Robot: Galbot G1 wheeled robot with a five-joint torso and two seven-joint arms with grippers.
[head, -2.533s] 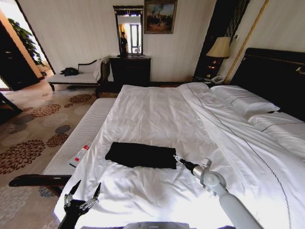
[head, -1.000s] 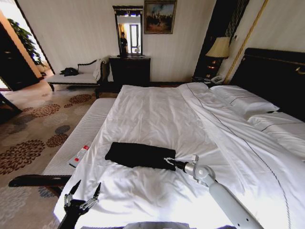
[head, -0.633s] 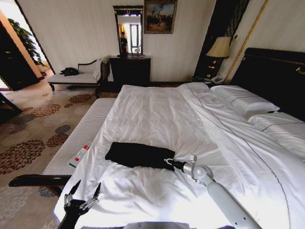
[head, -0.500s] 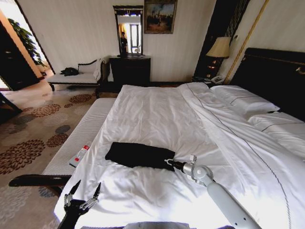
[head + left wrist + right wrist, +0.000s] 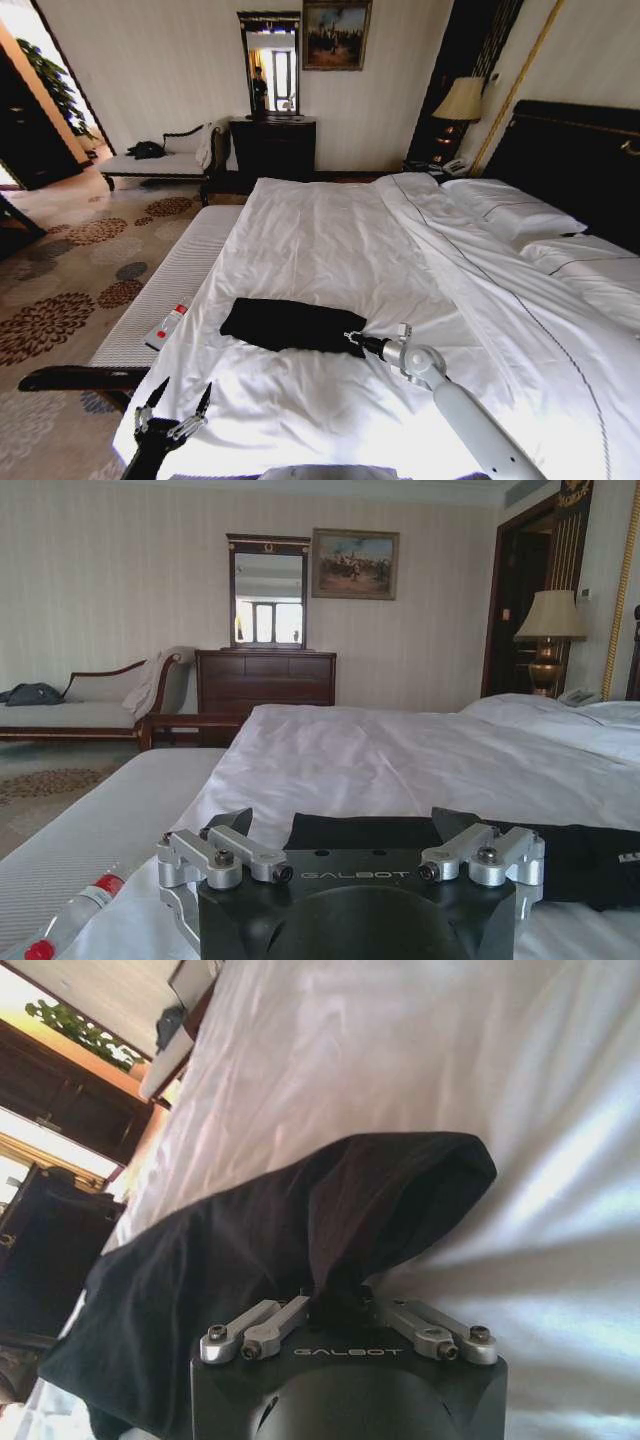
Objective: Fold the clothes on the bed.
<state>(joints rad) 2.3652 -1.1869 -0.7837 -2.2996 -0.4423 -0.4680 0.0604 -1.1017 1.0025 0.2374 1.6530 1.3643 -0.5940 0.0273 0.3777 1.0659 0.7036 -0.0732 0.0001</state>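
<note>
The clothes (image 5: 290, 325) lie as a folded black oblong on the white sheet of the bed (image 5: 330, 230), near its foot. My right gripper (image 5: 352, 340) is at the oblong's right end. In the right wrist view the gripper (image 5: 336, 1305) is shut on a pinch of the black fabric (image 5: 300, 1220), which rises into a small hump above the sheet. My left gripper (image 5: 176, 408) hangs open low at the bed's near left corner, apart from the clothes. The left wrist view shows the black fabric (image 5: 590, 855) lying beyond it.
A pale-cushioned bench (image 5: 170, 285) runs along the bed's left side, with a red-capped bottle (image 5: 168, 325) on it. Pillows (image 5: 510, 210) and the turned-back duvet (image 5: 520, 320) fill the right. A dresser (image 5: 272, 148), a chaise (image 5: 160, 162) and a lamp (image 5: 460, 100) stand by the far wall.
My right gripper has slid left across the sheet to the right end of the clothes, closing on it about half a second ago and still moving. The left arm has stayed still.
</note>
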